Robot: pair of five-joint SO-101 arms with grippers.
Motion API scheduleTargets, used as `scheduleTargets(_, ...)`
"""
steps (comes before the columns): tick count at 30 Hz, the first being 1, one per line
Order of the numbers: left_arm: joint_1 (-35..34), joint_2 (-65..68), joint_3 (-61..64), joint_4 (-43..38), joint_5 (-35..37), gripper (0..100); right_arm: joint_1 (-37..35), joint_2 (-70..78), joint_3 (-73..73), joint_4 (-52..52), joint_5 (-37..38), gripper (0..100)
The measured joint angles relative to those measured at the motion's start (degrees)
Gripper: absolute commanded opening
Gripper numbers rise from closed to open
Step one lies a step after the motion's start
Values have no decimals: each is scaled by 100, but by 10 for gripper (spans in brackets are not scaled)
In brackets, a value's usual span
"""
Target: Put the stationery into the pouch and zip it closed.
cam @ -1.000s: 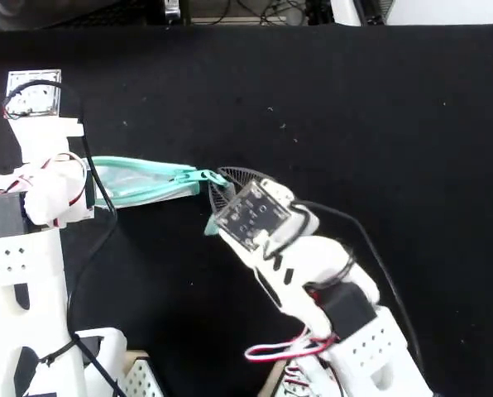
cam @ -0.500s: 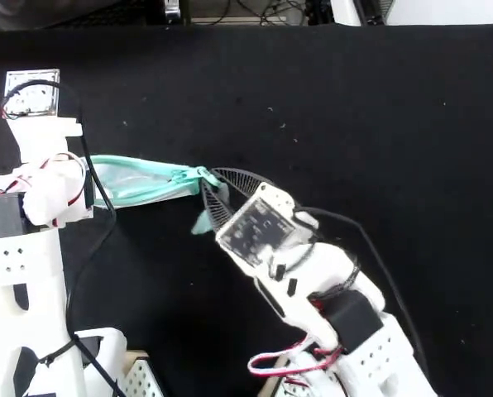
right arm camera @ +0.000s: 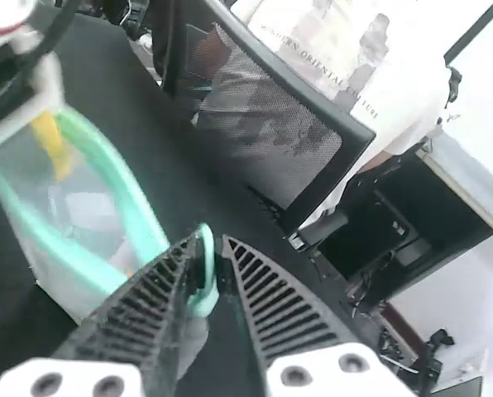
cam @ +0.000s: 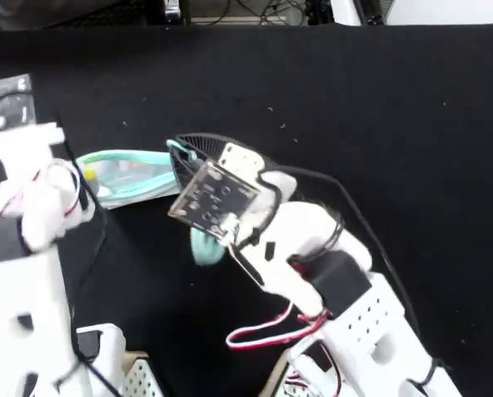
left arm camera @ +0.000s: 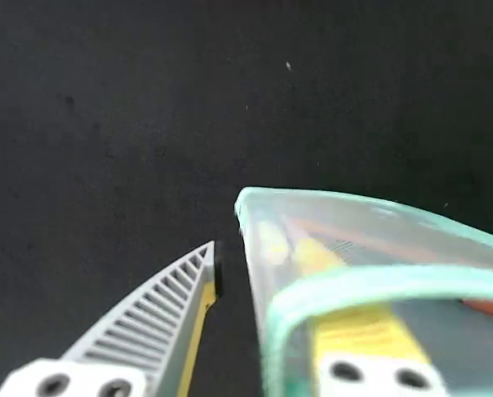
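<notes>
Now one pouch, zip pull pinched in right hand; grip of left hand unclear.

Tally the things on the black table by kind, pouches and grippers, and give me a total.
Pouch: 1
Grippers: 2, the left gripper and the right gripper, which is shut on the zipper pull
Stationery inside the pouch: too blurred to count
Total: 3
</notes>
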State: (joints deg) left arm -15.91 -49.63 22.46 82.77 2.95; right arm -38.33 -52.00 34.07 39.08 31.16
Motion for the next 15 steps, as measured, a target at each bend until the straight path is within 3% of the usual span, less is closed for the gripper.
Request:
scheduleTargets(8, -607, -2444, 958, -844, -9, 255, -18, 246, -378, 237, 53, 12)
scheduleTargets(15, -651, -4659, 2611, -1802, -9, 256, -9, 246, -176, -158, 53, 12)
